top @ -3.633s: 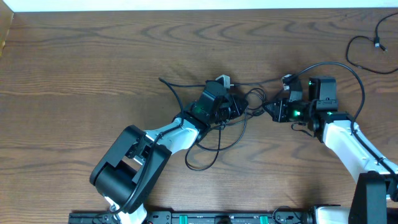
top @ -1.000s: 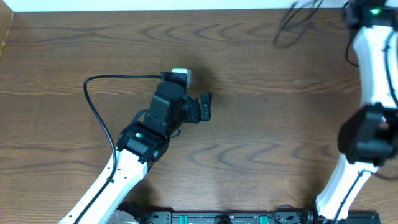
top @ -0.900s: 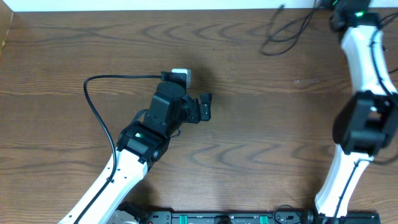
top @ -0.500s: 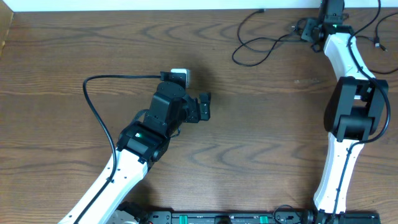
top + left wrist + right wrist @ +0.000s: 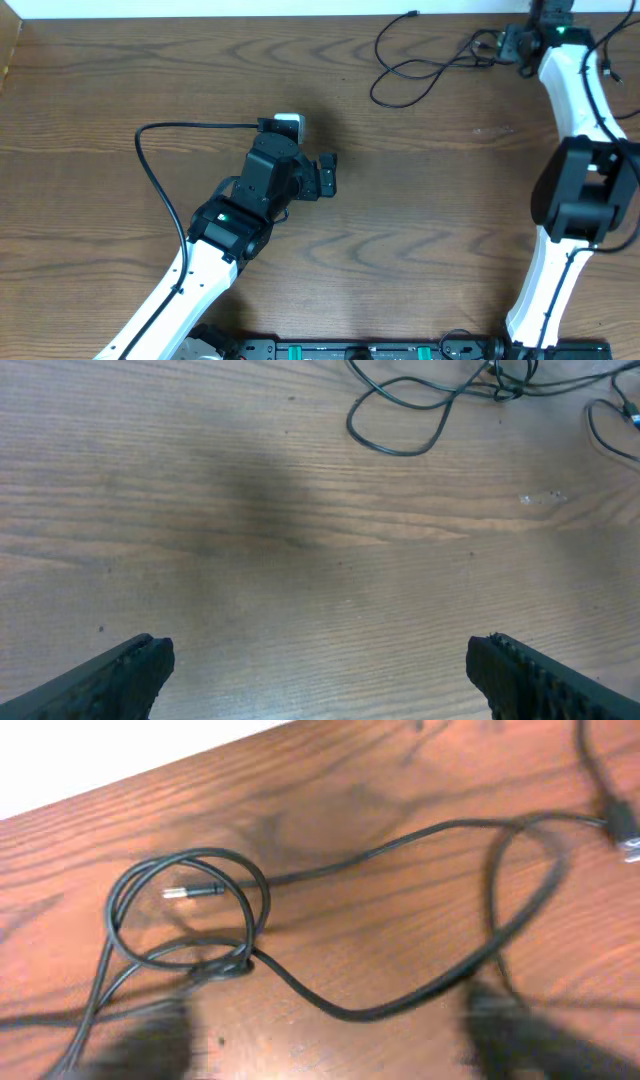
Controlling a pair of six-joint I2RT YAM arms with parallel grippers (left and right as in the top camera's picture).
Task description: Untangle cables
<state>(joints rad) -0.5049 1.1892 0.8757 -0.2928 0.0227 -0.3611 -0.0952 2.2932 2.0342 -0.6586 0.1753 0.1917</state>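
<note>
One black cable point(image 5: 412, 68) lies in loose loops at the back of the table; in the right wrist view its coil point(image 5: 190, 915) and a small plug end point(image 5: 190, 892) sit just ahead of the fingers. My right gripper point(image 5: 492, 47) point(image 5: 330, 1040) is open beside it, its blurred fingers wide apart and holding nothing. The left arm's own camera cable point(image 5: 150, 170) curves left from the wrist camera on my left gripper point(image 5: 302, 148). The left gripper point(image 5: 320, 670) is wide open over bare wood, with the looped cable point(image 5: 400, 420) far ahead.
Another thin black cable end point(image 5: 606, 68) lies at the far right near the right arm point(image 5: 570, 200). The table's back edge point(image 5: 200, 16) meets a white wall. A dark rail point(image 5: 360, 350) runs along the front edge.
My right gripper has opened and let go of the looped cable, which now lies on the table at the back. The right arm moved a long way toward the back right. The left arm moved aside and rose.
</note>
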